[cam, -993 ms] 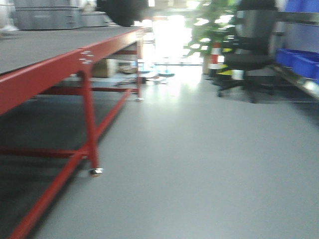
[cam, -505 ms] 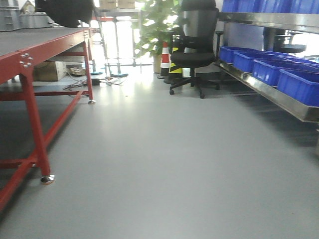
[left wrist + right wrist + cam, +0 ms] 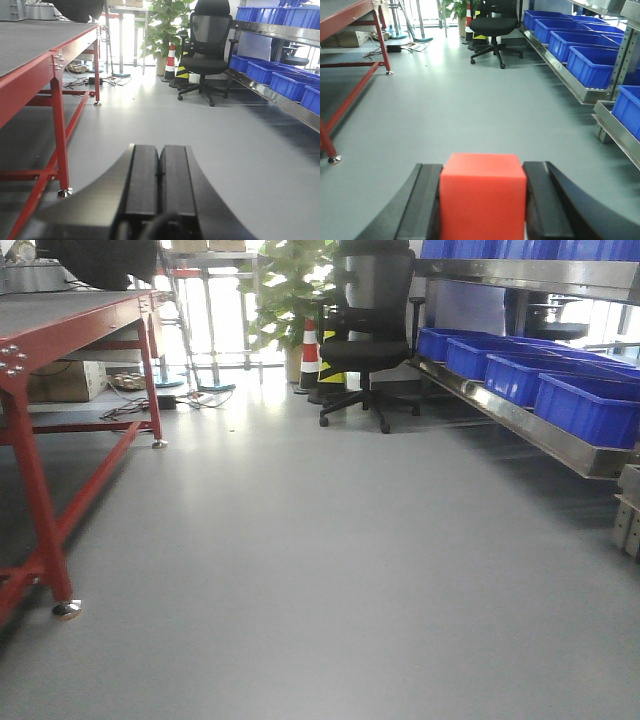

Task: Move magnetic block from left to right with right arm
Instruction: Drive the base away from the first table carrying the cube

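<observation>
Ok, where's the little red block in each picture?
Front view: not in it.
Left wrist view: not in it; only the shut left gripper shows.
Right wrist view: bottom centre, the red cube sits clamped in the right gripper.
Shared landmark: the black office chair, near the top middle of all three views.

Bright daylight from far windows (image 3: 235, 310), overexposed; glare on floor (image 3: 240, 400) beneath. Shadow under table (image 3: 70, 325), left. Front view slightly soft. Near magnetic block (image 3: 482, 200) out of focus.
</observation>
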Action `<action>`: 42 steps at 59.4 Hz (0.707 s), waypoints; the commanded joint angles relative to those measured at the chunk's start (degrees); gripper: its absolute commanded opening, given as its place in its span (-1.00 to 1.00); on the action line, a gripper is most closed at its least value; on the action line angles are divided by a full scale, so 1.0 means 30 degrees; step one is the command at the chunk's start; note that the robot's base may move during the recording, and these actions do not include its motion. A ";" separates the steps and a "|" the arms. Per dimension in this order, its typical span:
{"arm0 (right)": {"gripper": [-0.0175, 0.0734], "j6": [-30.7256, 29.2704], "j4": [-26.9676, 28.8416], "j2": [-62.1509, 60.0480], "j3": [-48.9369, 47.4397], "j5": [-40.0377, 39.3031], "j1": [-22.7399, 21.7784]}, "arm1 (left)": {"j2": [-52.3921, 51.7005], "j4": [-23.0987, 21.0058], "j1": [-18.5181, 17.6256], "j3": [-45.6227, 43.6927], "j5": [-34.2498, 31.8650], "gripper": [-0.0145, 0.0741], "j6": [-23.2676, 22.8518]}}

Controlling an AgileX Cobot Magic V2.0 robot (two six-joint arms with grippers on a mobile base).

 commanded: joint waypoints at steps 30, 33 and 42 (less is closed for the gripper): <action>-0.27 -0.0105 -0.0151 0.0322 -0.0506 -0.1651 -0.0055 | -0.0225 0.0000 0.0062 0.0197 -0.1716 -0.94 -0.0083; -0.27 -0.0105 -0.0151 0.0322 -0.0506 -0.1651 -0.0055 | -0.0225 0.0000 0.0062 0.0197 -0.1716 -0.94 -0.0083; -0.27 -0.0105 -0.0151 0.0322 -0.0506 -0.1651 -0.0055 | -0.0225 0.0000 0.0062 0.0197 -0.1716 -0.94 -0.0083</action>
